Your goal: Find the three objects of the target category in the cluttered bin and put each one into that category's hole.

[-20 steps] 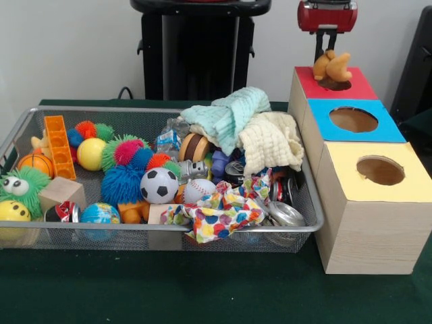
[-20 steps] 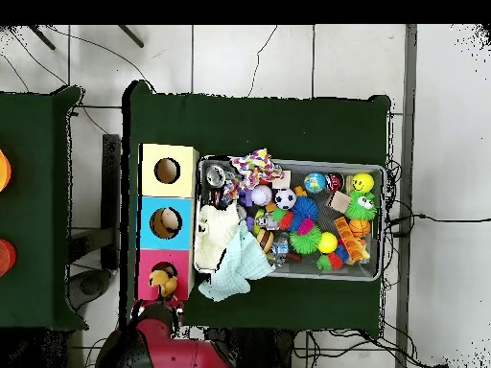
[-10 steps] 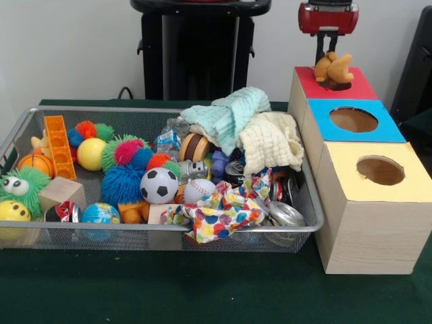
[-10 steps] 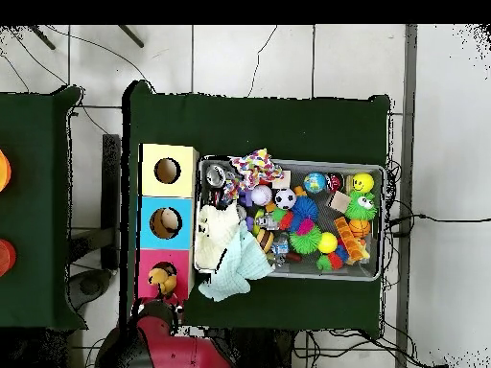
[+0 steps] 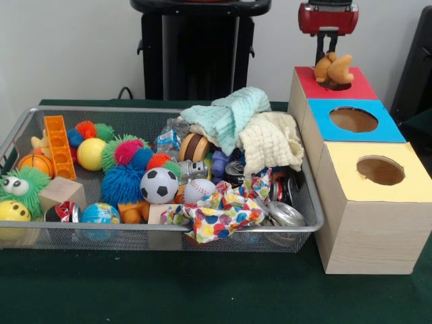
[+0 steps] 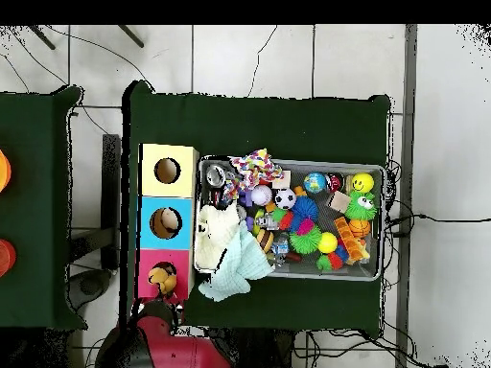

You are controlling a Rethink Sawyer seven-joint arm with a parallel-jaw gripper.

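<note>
Your gripper (image 5: 329, 54) hangs over the red-topped box (image 5: 358, 88), clamped on an orange plush toy (image 5: 333, 67) whose lower part sits at the mouth of the red hole (image 5: 335, 84); you can't see how far in it reaches. From overhead the toy (image 6: 162, 282) covers most of that hole, and the arm is cut off at the bottom edge. The blue-topped box (image 5: 378, 131) and yellow-topped box (image 5: 405, 185) show open holes; something pale lies inside the blue one, too dim to name. In the mesh bin (image 5: 307, 202), a mint cloth (image 5: 233, 111) and cream cloth (image 5: 273, 142) are heaped at the far right corner, burying whatever lies under them. A polka-dot cloth (image 5: 216, 216) drapes over the near rim. The soccer ball (image 5: 159, 185) sits mid-bin. Green table (image 5: 202, 290) lies bare along the near edge.
</note>
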